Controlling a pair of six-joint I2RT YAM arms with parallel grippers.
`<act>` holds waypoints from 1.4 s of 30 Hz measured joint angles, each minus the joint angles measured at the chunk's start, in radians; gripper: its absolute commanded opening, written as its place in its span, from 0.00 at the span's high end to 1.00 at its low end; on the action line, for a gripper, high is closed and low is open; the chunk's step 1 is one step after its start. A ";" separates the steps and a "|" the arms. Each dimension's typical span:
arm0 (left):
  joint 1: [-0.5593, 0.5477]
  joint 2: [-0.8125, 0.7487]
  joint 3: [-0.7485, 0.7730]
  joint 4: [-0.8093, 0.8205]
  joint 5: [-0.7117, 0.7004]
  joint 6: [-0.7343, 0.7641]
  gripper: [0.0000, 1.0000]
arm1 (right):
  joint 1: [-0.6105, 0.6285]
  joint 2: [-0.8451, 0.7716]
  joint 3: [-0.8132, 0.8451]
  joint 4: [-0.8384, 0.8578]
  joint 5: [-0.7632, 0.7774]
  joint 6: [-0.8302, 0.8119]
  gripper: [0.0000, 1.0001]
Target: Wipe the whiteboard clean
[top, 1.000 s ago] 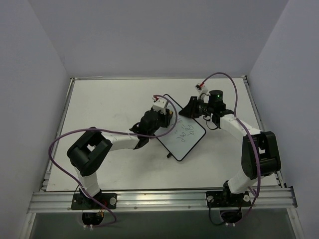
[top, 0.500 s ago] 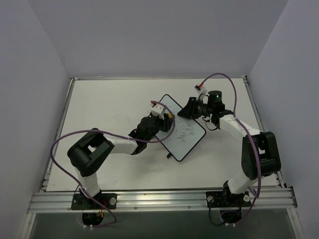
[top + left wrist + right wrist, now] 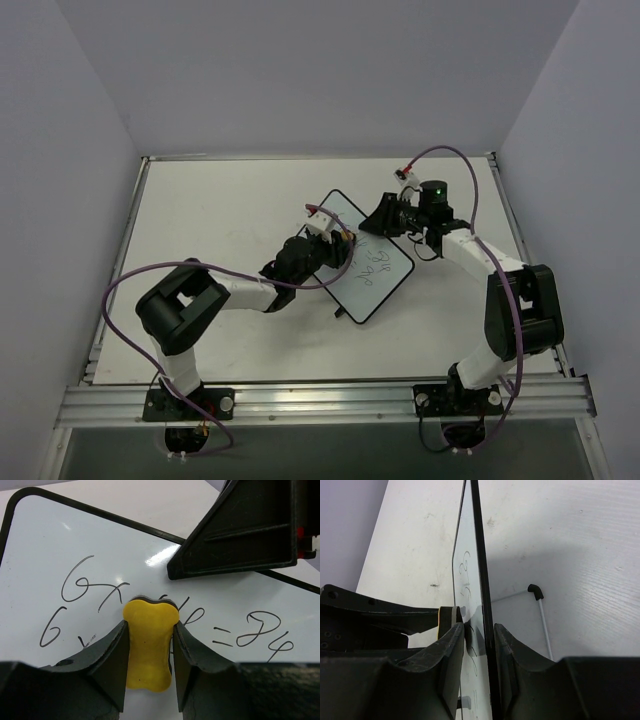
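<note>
Yellow eraser on the whiteboard – one gripper clamps the block, the other straddles the board's edge.

The whiteboard [image 3: 375, 275] sits just right of the middle of the top view, on the white table [image 3: 220, 210], its black-framed face carrying dark handwriting [image 3: 80, 585]. In the left wrist view the left gripper [image 3: 149, 627] is closed tight on the yellow eraser [image 3: 149, 650], whose far end touches the board's face in the middle of the writing. In the right wrist view the right gripper [image 3: 478, 627] has a finger on either side of the board's thin edge – narrowly parted, but I cannot tell whether it pinches the frame. A thin wire foot [image 3: 536, 591] shows right of the board.
</note>
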 measured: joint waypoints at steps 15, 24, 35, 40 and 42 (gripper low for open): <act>-0.001 0.005 0.069 -0.085 0.034 -0.007 0.98 | -0.043 0.003 0.035 0.011 -0.040 0.023 0.77; 0.005 0.009 0.107 -0.143 0.067 -0.011 0.98 | -0.049 0.018 0.035 0.026 -0.067 0.002 0.84; 0.015 0.018 0.120 -0.158 0.111 -0.016 0.98 | -0.055 0.023 0.034 0.029 -0.074 -0.013 1.00; 0.016 0.024 0.130 -0.168 0.118 -0.016 0.98 | -0.056 0.023 0.032 0.032 -0.075 -0.022 1.00; 0.017 0.027 0.138 -0.176 0.122 -0.017 0.98 | -0.057 0.023 0.030 0.033 -0.074 -0.027 1.00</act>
